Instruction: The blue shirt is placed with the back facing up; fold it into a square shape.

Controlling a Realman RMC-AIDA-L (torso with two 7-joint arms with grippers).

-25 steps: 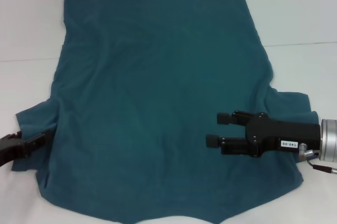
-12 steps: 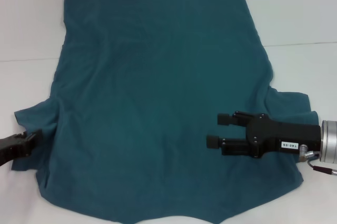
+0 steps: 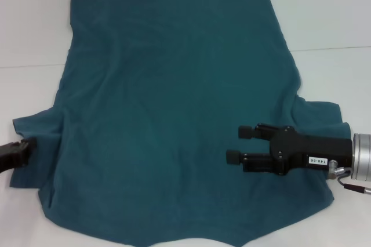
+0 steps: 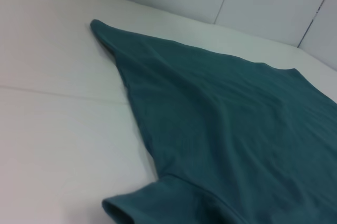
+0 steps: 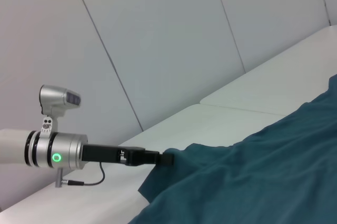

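Observation:
The blue shirt [image 3: 174, 102] lies spread flat on the white table [image 3: 35, 26], plain side up. Its hem is at the far end and its sleeves stick out at the near left and right. At the table's left edge, my left gripper [image 3: 26, 147] is shut on the edge of the left sleeve [image 3: 35, 134]. The right wrist view shows that gripper [image 5: 164, 158] with the cloth raised a little at its tip. My right gripper [image 3: 239, 144] hovers open over the shirt's near right part, beside the right sleeve [image 3: 319, 116], with nothing between its fingers. The left wrist view shows the sleeve [image 4: 137, 208] and the shirt body [image 4: 221, 108].
Bare white tabletop [image 3: 330, 21] surrounds the shirt on the left, far and right sides. A seam line [image 3: 330, 48] crosses the table. Pale wall panels [image 5: 158, 34] stand behind the table in the right wrist view.
My left gripper has drawn back to the left, and the left sleeve's edge has spread slightly outward with it. The right gripper has hardly moved.

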